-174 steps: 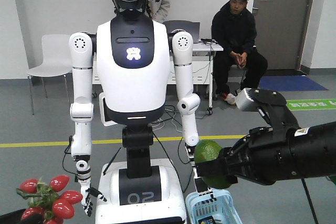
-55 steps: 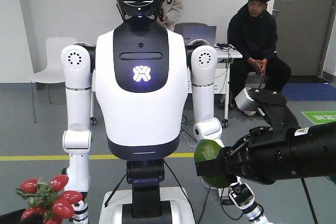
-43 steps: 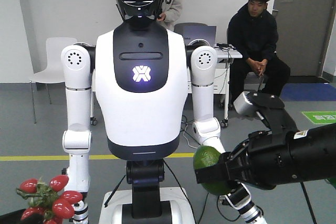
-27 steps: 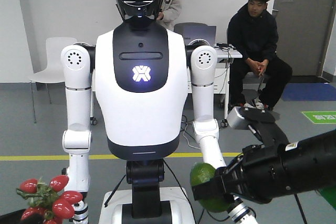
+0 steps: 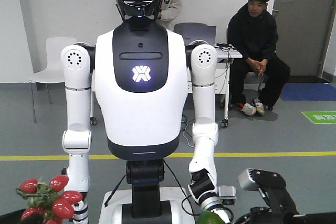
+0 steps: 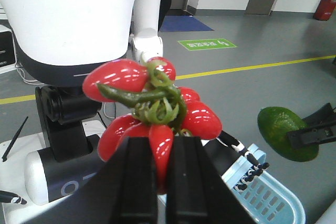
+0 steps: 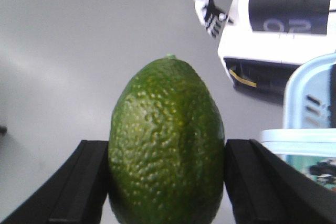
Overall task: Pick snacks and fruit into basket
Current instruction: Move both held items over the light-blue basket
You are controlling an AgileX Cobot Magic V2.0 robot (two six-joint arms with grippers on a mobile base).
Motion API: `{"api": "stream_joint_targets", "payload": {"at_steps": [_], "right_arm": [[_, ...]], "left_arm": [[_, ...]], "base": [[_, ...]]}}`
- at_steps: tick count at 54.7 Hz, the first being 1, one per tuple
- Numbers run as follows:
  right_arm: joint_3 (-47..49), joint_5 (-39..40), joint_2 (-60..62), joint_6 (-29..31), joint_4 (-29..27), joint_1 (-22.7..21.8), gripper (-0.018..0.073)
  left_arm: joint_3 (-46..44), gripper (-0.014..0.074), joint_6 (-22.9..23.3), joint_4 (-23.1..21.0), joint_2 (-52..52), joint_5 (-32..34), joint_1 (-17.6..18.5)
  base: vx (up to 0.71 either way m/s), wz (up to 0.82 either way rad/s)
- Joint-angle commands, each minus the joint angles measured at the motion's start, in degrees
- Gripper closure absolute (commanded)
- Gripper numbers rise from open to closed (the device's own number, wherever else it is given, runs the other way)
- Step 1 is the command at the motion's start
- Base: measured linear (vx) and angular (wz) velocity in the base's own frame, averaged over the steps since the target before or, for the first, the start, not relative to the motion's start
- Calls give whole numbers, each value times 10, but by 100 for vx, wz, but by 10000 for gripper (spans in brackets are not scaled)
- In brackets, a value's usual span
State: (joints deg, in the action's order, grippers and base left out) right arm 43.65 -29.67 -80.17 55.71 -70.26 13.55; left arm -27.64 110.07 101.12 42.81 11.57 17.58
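My right gripper [image 7: 167, 149] is shut on the fruit [image 7: 167, 119], a pebbled green one held upright between the black fingers. In the front view only the fruit's top [image 5: 210, 219] shows at the bottom edge, under my right wrist [image 5: 265, 184]. The left wrist view shows the same fruit [image 6: 286, 132] hanging just above and right of the light-blue basket [image 6: 270, 200]. In the right wrist view the basket's rim [image 7: 310, 87] lies right of the fruit, with a mint-green and white patch [image 7: 307, 166] below it, perhaps the snacks. My left gripper [image 6: 163, 145] is shut on a cluster of red fruits [image 6: 157, 98].
A white humanoid robot [image 5: 140, 93] stands directly ahead. Its black-and-white hand [image 6: 247, 158] reaches to the basket's rim. Behind it are a seated person [image 5: 257, 51], a table, a white chair [image 5: 50, 61] and a yellow floor line [image 5: 273, 154].
My right gripper has dropped with the green fruit from mid-height to the bottom edge of the front view. The humanoid's forearm swung inward. The left gripper and red cluster stayed put.
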Motion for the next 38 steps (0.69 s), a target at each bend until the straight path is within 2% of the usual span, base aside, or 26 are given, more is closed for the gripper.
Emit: {"api": "stream_joint_targets", "payload": {"at_steps": [1, 10, 16, 38], "right_arm": [[-14, 17, 39, 101, -112, -1, 569], [-74, 17, 73, 244, -248, -1, 569], [-102, 10, 74, 299, -313, -1, 569], [-105, -24, 74, 316, -312, -1, 569]], "left_arm": [[-17, 594, 0, 28, -4, -13, 2], [-17, 594, 0, 28, -4, -13, 2], [-17, 594, 0, 28, -4, -13, 2], [-17, 594, 0, 28, -4, -13, 2]], "base": [[0, 0], [0, 0], [0, 0], [0, 0]]}}
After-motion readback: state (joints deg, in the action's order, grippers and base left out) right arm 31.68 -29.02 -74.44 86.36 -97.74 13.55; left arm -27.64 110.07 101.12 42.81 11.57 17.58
